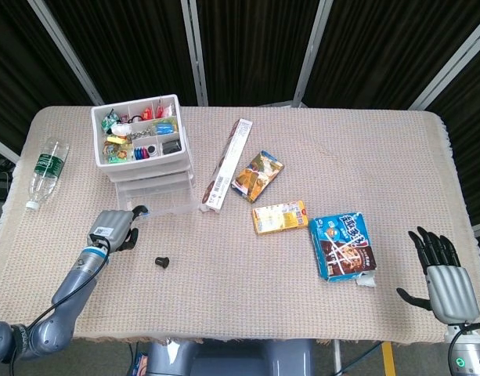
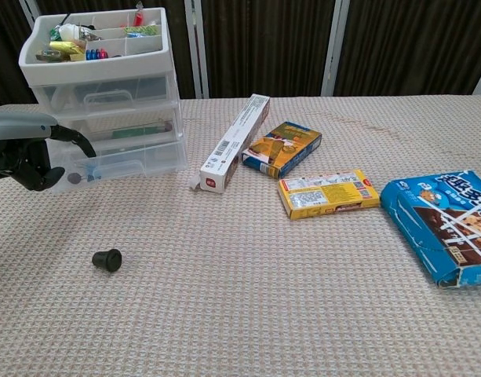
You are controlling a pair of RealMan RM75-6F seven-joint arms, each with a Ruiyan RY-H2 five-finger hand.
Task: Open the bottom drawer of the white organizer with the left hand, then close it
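Observation:
The white organizer (image 1: 142, 141) (image 2: 107, 71) stands at the back left, its top tray full of small colourful items. Its clear bottom drawer (image 1: 157, 202) (image 2: 122, 163) is pulled partly out toward the front left. My left hand (image 1: 112, 228) (image 2: 24, 153) sits just in front of it, fingers curled, with one finger hooked over the drawer's front edge. My right hand (image 1: 442, 274) hovers open over the table's front right corner, fingers spread and holding nothing; the chest view does not show it.
A small black cap (image 1: 161, 262) (image 2: 107, 259) lies near the left hand. A plastic bottle (image 1: 45, 171) lies at the far left. A long white box (image 1: 225, 164), a snack pack (image 1: 258, 174), a yellow box (image 1: 279, 217) and a blue box (image 1: 344, 244) lie mid-table.

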